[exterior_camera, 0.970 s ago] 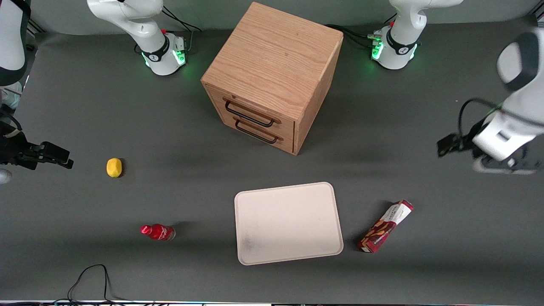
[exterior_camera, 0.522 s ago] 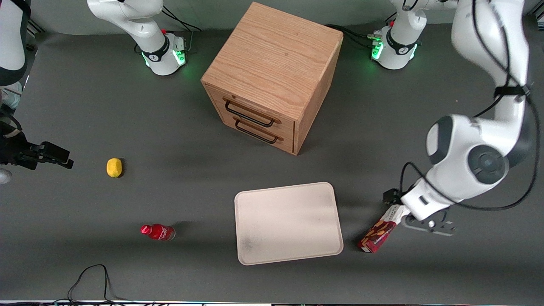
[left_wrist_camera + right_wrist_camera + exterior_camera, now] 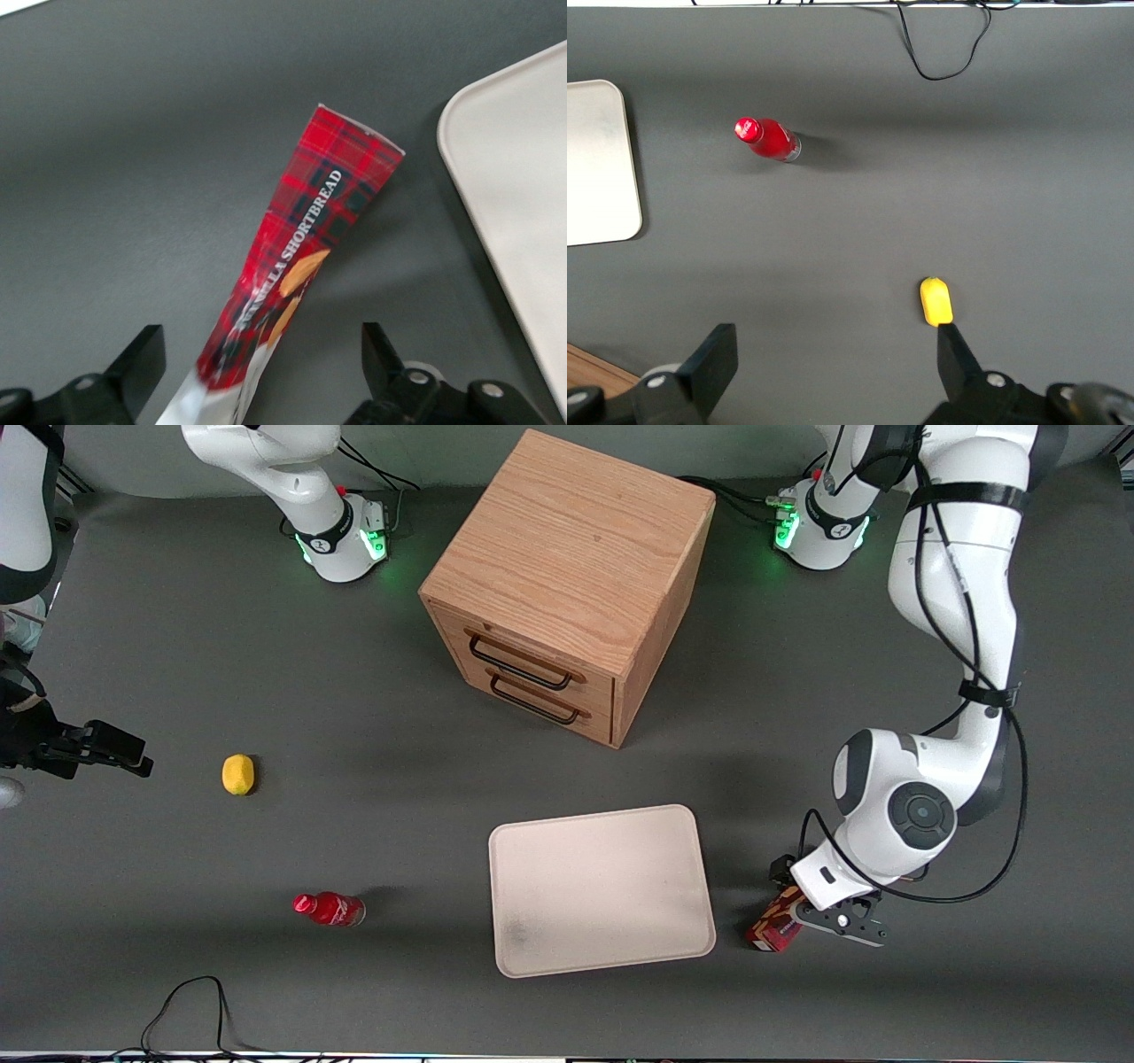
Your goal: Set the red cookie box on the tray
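red tartan cookie box (image 3: 306, 257) with white lettering, pale cream tray (image 3: 601, 890), black fingers (image 3: 142, 363)

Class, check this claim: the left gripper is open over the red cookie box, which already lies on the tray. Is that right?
Not quite. The gripper is open over the red cookie box, one finger on each side, but the box lies on the dark table beside the tray, not on it. The front view shows the tray bare, and the left wrist view shows a gap between box and tray rim.

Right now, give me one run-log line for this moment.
phase: pre-grasp | gripper: open, fingers straddling red cookie box | box: on table beside tray | tray: bare
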